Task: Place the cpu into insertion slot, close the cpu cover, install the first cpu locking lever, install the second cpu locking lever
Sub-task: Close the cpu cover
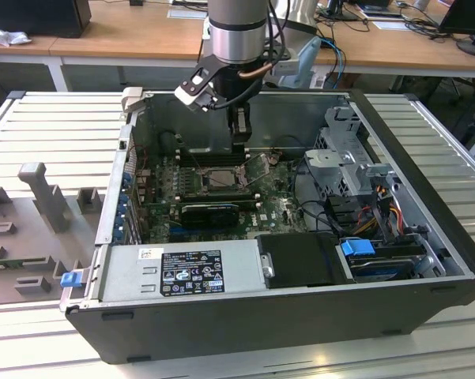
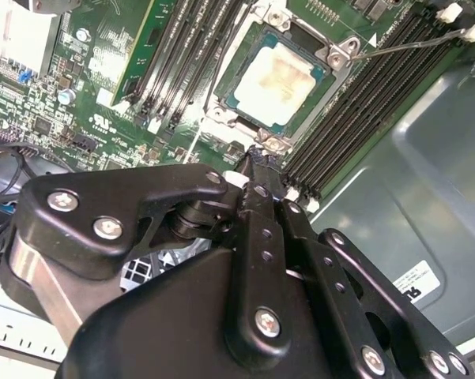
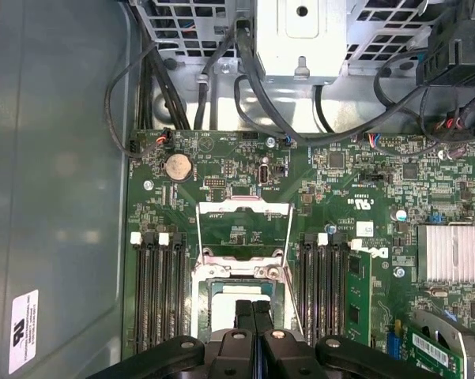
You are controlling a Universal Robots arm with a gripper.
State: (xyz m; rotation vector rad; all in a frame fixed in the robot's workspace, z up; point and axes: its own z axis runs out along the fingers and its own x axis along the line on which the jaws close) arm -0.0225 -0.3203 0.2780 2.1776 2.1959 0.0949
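Inside an open computer case (image 1: 427, 197) on a slatted counter (image 1: 47, 126), the arm's tool (image 3: 253, 306) hangs low over the motherboard, its fingers pressed together and holding nothing. The cpu (image 2: 280, 79) is already seated in the insertion slot (image 2: 329, 59), directly under the tool tip, its pale face showing. The cpu cover (image 3: 245, 206) is swung open just beyond the tip, on the side toward the drive cage (image 3: 300, 31). The green board shows through its window, though whether the frame stands upright or leans back is hard to judge. The work appears to be at the second step, closing the cover. That would call for a push on the frame's free edge that swings it over its hinge while the narrow tip stays off the chip's face. A thin locking lever (image 2: 411, 45) juts out across the memory slots (image 3: 154, 292), unlatched, so both lever steps remain. The memory slots flank the tool closely on both sides, leaving little room to move sideways. Dark cables (image 3: 245, 71) loop beyond the cover, near the cage. A finned silver heatsink (image 3: 450, 253) sits well off to one side, and the grey power supply box (image 1: 182, 272) lies at the case's near edge, well apart from the tool.
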